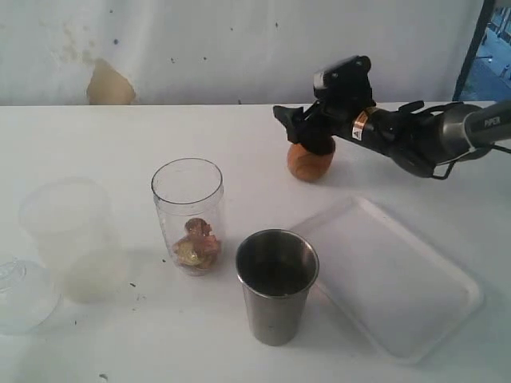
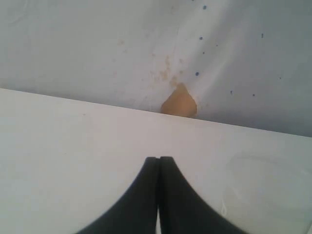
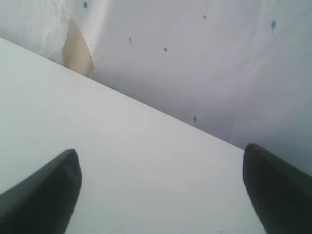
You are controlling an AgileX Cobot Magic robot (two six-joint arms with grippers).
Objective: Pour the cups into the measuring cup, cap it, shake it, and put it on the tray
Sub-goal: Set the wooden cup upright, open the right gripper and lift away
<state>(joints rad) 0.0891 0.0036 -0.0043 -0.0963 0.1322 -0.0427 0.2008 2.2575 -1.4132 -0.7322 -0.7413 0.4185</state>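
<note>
Right hand (image 1: 302, 128): fingers spread wide. In its wrist view only worktop (image 1: 120, 144) and wall (image 1: 239, 48) show between them, so nothing is pinched. It hangs at the far right of the worktop, over the top of the wooden cup; whether it touches the cup I cannot tell.
Right arm (image 1: 431, 136): black, reaching in from the right edge, roughly level above the worktop.
Left hand (image 2: 158, 160): fingertips pressed together, holding nothing, over the worktop near the wall. It is out of the exterior view.
Wooden cup (image 1: 310, 163): rounded, brown, upright, on the far side of the worktop beyond the tray's far corner and apart from it.
Measuring cup (image 1: 188, 215): clear cylinder, upright, uncapped, mid-worktop, with small golden-brown pieces (image 1: 196, 243) lying in its bottom.
Steel tumbler (image 1: 276, 285): upright, at the front, just right of the measuring cup. Its inside is dark — contents not discernible. Its rim overlaps the tray's left edge in view; contact cannot be told.
Tray (image 1: 399, 271): white, flat, rounded corners, lying at an angle on the right front of the worktop.
Cap (image 1: 17, 291): clear domed lid on the worktop at the left front, partly cut off by the picture's edge, just beside the frosted cup.
Frosted cup (image 1: 72, 239): wide, translucent, upright, left of the measuring cup and apart from it.
Wall: white, with a tan patch (image 1: 109, 84).
</note>
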